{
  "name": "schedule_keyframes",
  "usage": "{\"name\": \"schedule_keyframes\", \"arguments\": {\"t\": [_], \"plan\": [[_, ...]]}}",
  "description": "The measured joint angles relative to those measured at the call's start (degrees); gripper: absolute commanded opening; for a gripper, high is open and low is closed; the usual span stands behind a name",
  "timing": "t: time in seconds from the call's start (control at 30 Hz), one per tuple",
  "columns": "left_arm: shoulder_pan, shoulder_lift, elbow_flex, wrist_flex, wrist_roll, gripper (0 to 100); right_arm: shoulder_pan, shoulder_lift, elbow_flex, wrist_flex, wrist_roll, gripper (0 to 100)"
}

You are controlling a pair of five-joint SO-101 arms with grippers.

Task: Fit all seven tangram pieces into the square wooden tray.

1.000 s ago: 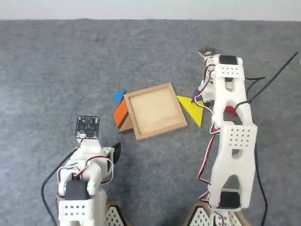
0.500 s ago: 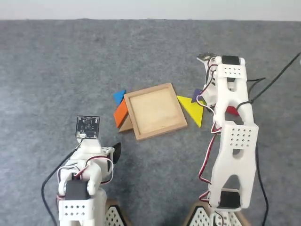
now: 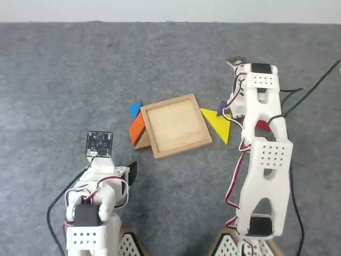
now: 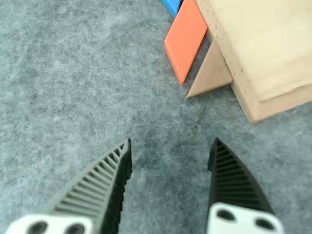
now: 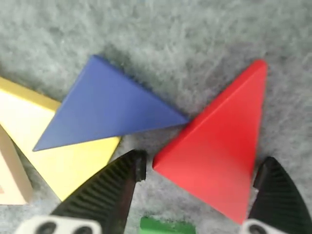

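High view, left to right. The left arm (image 3: pixel 91 213) sits at the near edge of the grey mat (image 3: pixel 64 74). A light blue triangle (image 3: pixel 135 110), an orange piece (image 3: pixel 137 128) and a tan triangle (image 3: pixel 143 142) lie against the left side of the square wooden tray (image 3: pixel 166 101), which rests askew at mid-mat. A yellow triangle (image 3: pixel 217 122) lies just right of the tray, with the right arm (image 3: pixel 264 154) over the pieces beyond it.

Left wrist view: the left gripper (image 4: pixel 171 142) is part open above bare mat, short of the orange piece (image 4: pixel 184 41) and the tan triangle (image 4: pixel 210 73).

Right wrist view: the right gripper (image 5: pixel 203 161) is spread, one finger on either side of a red triangle (image 5: pixel 222 156). A dark blue triangle (image 5: pixel 105 105) overlaps the yellow one, and a green piece (image 5: pixel 163 226) shows at the frame's edge.
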Motion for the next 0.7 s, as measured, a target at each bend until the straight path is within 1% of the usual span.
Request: {"name": "schedule_keyframes", "arguments": {"t": [0.07, 0.2, 0.3, 0.7], "plan": [[0.0, 0.0, 0.0, 0.0, 0.0, 24, 0.0, 0.62, -0.35, 0.0, 0.0, 30.5], [0.0, 0.0, 0.0, 0.0, 0.0, 24, 0.09, 0.97, -0.88, 0.0, 0.0, 16.2], [0.0, 0.0, 0.0, 0.0, 0.0, 24, 0.7, 0.97, -1.85, -0.18, 0.0, 9.4], [0.0, 0.0, 0.0, 0.0, 0.0, 24, 1.23, 0.88, -2.46, -0.53, -0.09, 9.5]]}}
